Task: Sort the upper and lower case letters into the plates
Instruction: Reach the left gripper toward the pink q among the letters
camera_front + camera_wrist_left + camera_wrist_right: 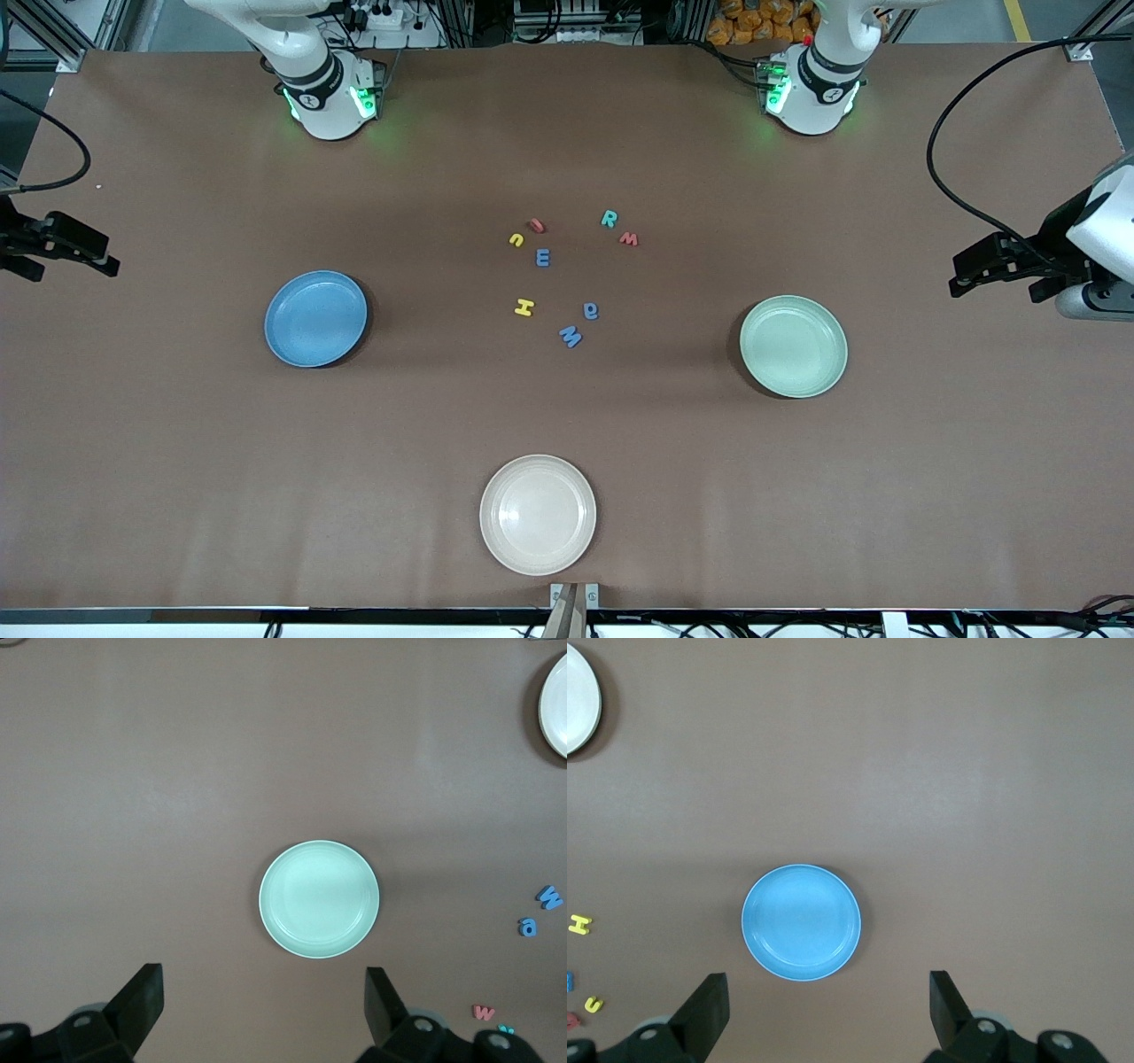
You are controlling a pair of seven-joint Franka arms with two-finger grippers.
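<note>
- Front view: the letters [567,275] are lying clustered mid-table, between the blue plate [315,318] and the mint plate [793,346], both sitting empty.
- Left gripper [264,1010] is hanging high above the mint plate, jaws spread wide, holding nothing.
- Right gripper [829,1010] is waiting likewise above the blue plate.
- Risk: letters are lying close together; wide jaws descending may be nudging neighbours.

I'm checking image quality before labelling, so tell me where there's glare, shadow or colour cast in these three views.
Front view: green glow from the arm bases spills on the brown table; soft sheen in the cream-white round plate; the round blue plate casts a dark shadow. Left wrist view: the pale mint green round plate looks washed bright. Right wrist view: lighting is even.
</note>
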